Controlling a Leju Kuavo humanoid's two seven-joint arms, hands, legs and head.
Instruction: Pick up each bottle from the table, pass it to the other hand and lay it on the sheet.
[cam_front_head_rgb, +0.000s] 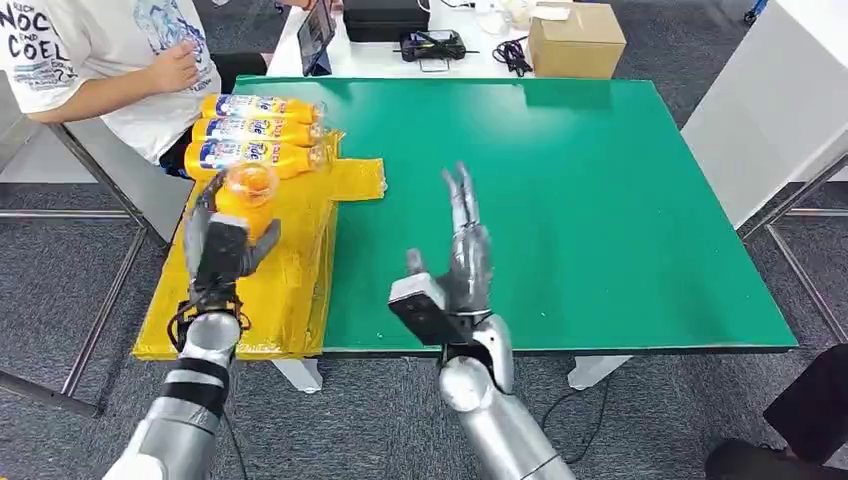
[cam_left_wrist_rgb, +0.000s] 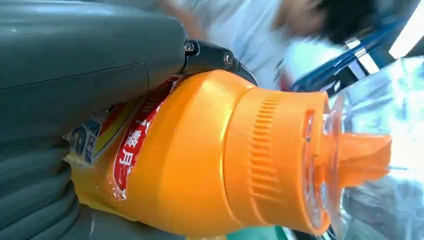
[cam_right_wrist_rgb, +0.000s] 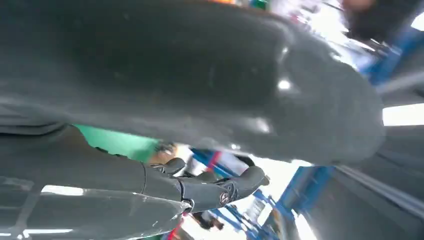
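Head view: smooth green table (cam_front_head_rgb: 600, 200), crinkled glossy yellow sheet (cam_front_head_rgb: 290, 270) on its left edge bearing three cylindrical orange bottles (cam_front_head_rgb: 262, 131). Left hand (cam_front_head_rgb: 222, 245) grasps a fourth ribbed-capped orange bottle (cam_front_head_rgb: 248, 192) above the sheet; right hand (cam_front_head_rgb: 462, 255) hovers with fingers straight, released.

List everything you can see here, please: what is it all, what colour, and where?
Lying bottles: three, orange with blue labels, side by side at the sheet's far end.
Held bottle: one, orange with a clear cap, over the sheet in the left hand.
Sheet: one, yellow, over the table's left edge.
Table: one, green top.
Box: one, brown cardboard, on the white desk behind.
Tablet: one, dark, propped on that desk.
Person: one, white printed shirt, seated at the far left corner.
Left hand: grey, gripping the held bottle.
Right hand: grey, holding nothing, fingers straight, over the table.
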